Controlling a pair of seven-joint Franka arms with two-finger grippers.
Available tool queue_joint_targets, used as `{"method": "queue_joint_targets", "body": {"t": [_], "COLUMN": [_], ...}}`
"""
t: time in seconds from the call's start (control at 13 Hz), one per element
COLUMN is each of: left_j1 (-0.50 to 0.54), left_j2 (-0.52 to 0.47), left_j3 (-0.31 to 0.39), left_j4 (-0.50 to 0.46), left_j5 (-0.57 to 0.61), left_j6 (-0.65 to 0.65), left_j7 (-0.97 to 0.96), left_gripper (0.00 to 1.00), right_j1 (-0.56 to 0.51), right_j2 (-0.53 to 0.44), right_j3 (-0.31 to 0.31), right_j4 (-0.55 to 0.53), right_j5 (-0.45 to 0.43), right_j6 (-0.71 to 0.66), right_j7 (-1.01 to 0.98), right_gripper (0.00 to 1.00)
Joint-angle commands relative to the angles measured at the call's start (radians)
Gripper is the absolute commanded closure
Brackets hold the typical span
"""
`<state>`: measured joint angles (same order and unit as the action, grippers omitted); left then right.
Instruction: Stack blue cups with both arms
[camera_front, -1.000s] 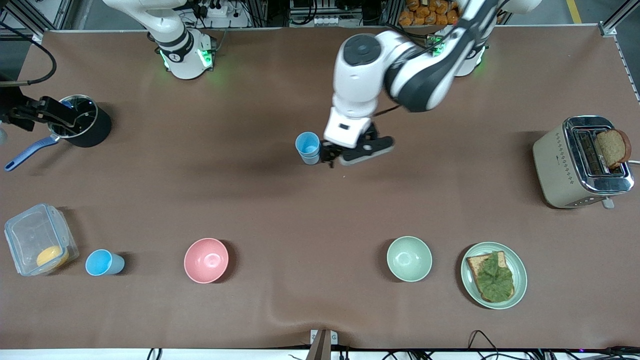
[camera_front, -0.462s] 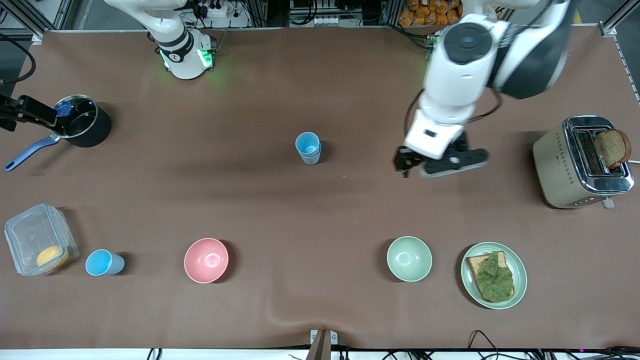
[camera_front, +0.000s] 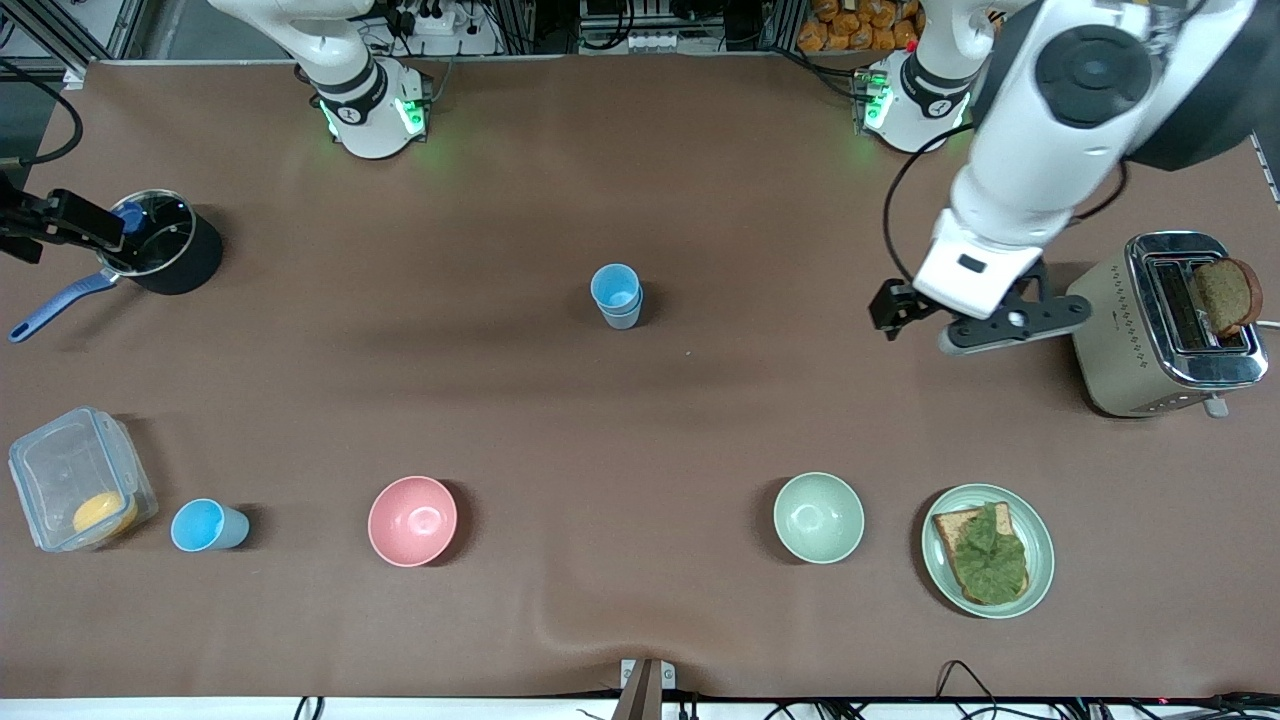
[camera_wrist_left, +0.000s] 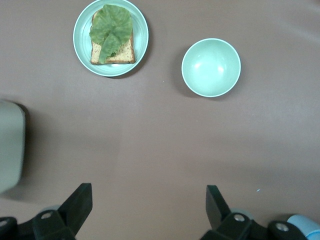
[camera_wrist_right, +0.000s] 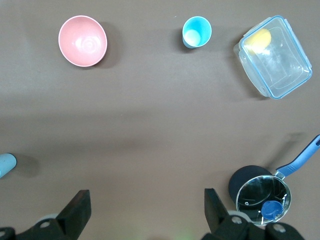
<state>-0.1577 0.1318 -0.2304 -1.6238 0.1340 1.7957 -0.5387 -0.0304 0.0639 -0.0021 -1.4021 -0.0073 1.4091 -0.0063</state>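
A pink bowl sits upright near the front camera, with a pale green bowl in the same row toward the left arm's end of the table. Just beside the green bowl is a green plate carrying a slice of toast topped with lettuce. A beige and chrome toaster stands farther from the camera, a slice of brown bread sticking up from its slot. At the right arm's end, a clear lidded container holds something yellow. Farther back, a black saucepan with a blue handle is covered by a glass lid with a blue knob.
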Motion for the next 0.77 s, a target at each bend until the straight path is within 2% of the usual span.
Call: {"method": "queue_joint_targets", "body": {"t": [0.0, 0.31, 0.46, 0.69], "left_j1": [0.027, 0.092, 0.102, 0.102], "left_j2": [-0.027, -0.075, -0.084, -0.124], "left_j3": [0.011, 0.043, 0.103, 0.109], "left_j4": [0.007, 0.004, 0.012, 0.006], "left_j5": [-0.027, -0.111, -0.187, -0.186], "left_j6": [-0.044, -0.056, -0.087, -0.122], "left_j7": [0.109, 0.235, 0.273, 0.283], "left_gripper": [0.0, 0.0, 0.0, 0.0], "right_j1": [-0.005, -0.005, -0.005, -0.005], "right_j2": [0.011, 0.011, 0.01, 0.01], "right_j3": [0.005, 0.005, 0.007, 0.007], "right_j4": [0.028, 0.028, 0.028, 0.028], "right_j5": [0.003, 0.003, 0.003, 0.003], "right_j6": [-0.019, -0.019, -0.019, -0.019], "right_j7": [-0.008, -0.008, -0.008, -0.008], "right_gripper": [0.0, 0.0, 0.0, 0.0]}}
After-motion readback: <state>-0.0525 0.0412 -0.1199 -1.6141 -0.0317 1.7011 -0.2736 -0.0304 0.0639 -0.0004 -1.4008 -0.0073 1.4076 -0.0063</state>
